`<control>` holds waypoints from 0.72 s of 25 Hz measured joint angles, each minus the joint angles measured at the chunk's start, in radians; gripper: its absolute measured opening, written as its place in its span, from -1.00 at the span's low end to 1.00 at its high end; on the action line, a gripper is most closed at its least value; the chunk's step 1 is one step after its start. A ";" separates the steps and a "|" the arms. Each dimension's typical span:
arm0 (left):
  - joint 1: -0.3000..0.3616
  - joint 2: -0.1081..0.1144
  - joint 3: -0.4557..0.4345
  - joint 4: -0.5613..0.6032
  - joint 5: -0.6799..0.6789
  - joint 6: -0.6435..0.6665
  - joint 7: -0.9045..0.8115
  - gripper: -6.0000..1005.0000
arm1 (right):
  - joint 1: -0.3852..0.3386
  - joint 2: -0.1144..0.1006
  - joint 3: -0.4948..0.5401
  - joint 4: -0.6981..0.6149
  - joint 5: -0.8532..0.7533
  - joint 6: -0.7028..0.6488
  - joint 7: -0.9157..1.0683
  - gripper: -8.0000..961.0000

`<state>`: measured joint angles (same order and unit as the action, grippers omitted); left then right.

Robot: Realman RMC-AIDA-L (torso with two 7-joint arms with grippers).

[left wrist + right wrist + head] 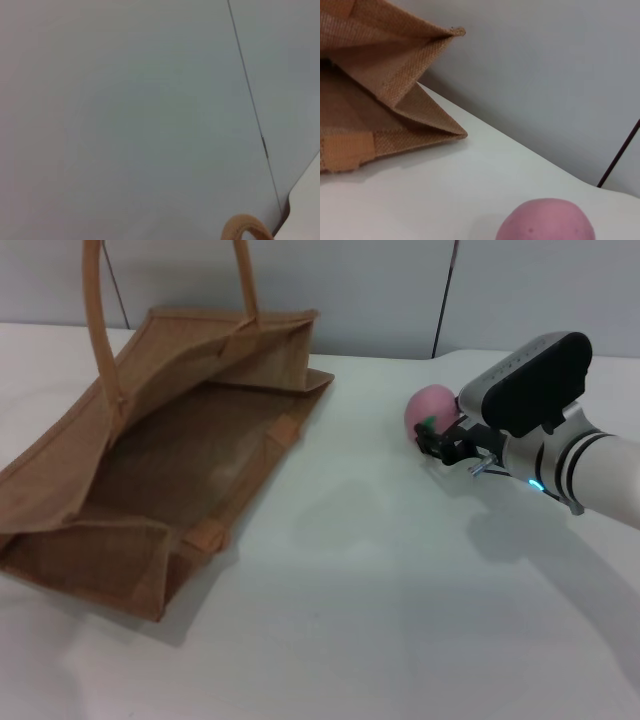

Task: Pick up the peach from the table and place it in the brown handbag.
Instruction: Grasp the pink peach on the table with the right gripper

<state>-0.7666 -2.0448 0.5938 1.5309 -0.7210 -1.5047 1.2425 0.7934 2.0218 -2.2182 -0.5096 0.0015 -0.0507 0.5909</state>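
Observation:
The peach [430, 408] is a small pink fruit on the white table [380, 570], right of centre and towards the back. My right gripper [437, 440] comes in from the right and is right up against the peach's near side. The peach also fills the lower edge of the right wrist view [546, 220]. The brown handbag [170, 450] lies open on the left of the table, its mouth facing right, one corner showing in the right wrist view [385, 75]. My left gripper is out of view.
One of the bag's handles [95, 310] stands up at the back left; a handle tip shows in the left wrist view [245, 227]. A grey wall [400, 290] runs behind the table. Bare tabletop lies between the bag and the peach.

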 joint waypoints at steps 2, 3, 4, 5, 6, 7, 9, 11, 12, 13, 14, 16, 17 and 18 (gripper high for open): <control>0.000 0.000 0.007 -0.001 0.000 0.001 0.000 -0.78 | 0.000 0.000 0.000 0.003 0.000 0.000 0.002 0.55; 0.000 0.000 0.008 -0.002 0.000 0.002 0.000 -0.78 | 0.000 0.001 0.000 0.007 0.000 0.000 0.005 0.52; 0.000 0.000 0.009 -0.004 0.000 0.003 0.000 -0.78 | 0.000 0.001 0.000 0.011 0.000 0.000 0.008 0.48; 0.000 0.000 0.009 -0.005 0.000 0.004 0.000 -0.78 | 0.001 0.001 0.000 0.016 0.000 0.000 0.012 0.45; 0.000 0.000 0.009 -0.007 0.000 0.006 0.000 -0.78 | 0.001 0.001 0.000 0.018 0.000 0.000 0.017 0.42; 0.001 0.000 0.009 -0.008 0.000 0.009 0.000 -0.78 | 0.001 0.001 0.000 0.020 0.000 0.000 0.019 0.38; 0.004 0.000 0.009 -0.010 0.000 0.011 0.001 -0.78 | 0.001 0.002 0.001 0.020 0.000 0.001 0.023 0.31; 0.006 0.000 0.009 -0.010 0.000 0.011 0.002 -0.78 | 0.001 0.002 0.002 0.017 0.000 0.003 0.023 0.24; 0.009 0.000 0.009 -0.010 0.000 0.012 0.002 -0.78 | 0.001 0.002 0.002 0.013 0.000 0.003 0.023 0.21; 0.012 0.000 0.009 -0.010 0.001 0.012 0.003 -0.78 | 0.001 0.002 0.002 0.007 -0.001 0.005 0.023 0.19; 0.014 0.000 0.009 -0.010 0.001 0.012 0.003 -0.78 | 0.000 0.001 0.000 -0.014 -0.004 0.009 0.020 0.17; 0.018 0.000 0.009 -0.010 0.002 0.012 0.003 -0.78 | -0.003 0.001 -0.001 -0.032 -0.005 0.012 0.018 0.12; 0.029 0.000 0.009 -0.011 0.004 0.013 0.005 -0.78 | -0.005 0.001 -0.003 -0.044 -0.006 0.014 0.018 0.10; 0.032 0.001 0.009 -0.011 0.005 0.013 0.005 -0.78 | -0.007 0.001 -0.005 -0.063 -0.007 0.021 0.017 0.07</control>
<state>-0.7347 -2.0442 0.6023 1.5203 -0.7159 -1.4917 1.2475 0.7863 2.0228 -2.2235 -0.5729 -0.0055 -0.0299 0.6082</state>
